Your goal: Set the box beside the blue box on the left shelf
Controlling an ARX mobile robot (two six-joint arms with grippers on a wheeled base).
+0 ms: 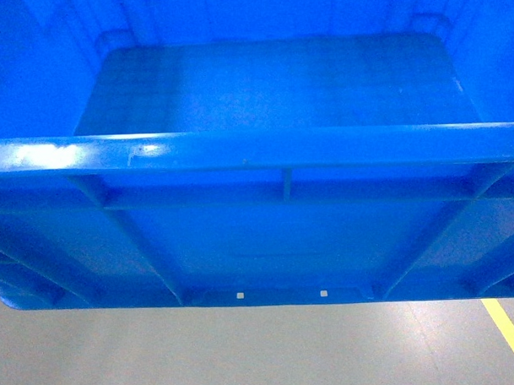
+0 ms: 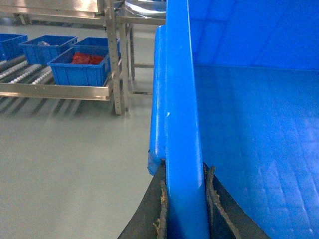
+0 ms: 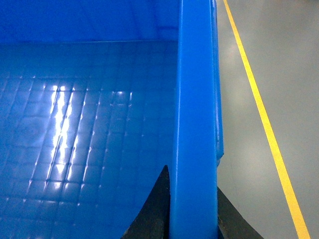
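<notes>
While both tools pinch only the rims, left tool (image 2: 184, 219) and right tool (image 3: 193, 209) clamped on opposite walls, the bright-blue crate (image 1: 270, 91) carried above the floor could slip or tilt. Ribbed outside, empty inside. Roller shelf (image 2: 30, 74) with smaller blue bins (image 2: 79, 67) sits far left.

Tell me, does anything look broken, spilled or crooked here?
Nothing stands out. The box is empty and intact, level in the head view, each claw pinching a side wall. Crates sit straight on the shelf.
</notes>
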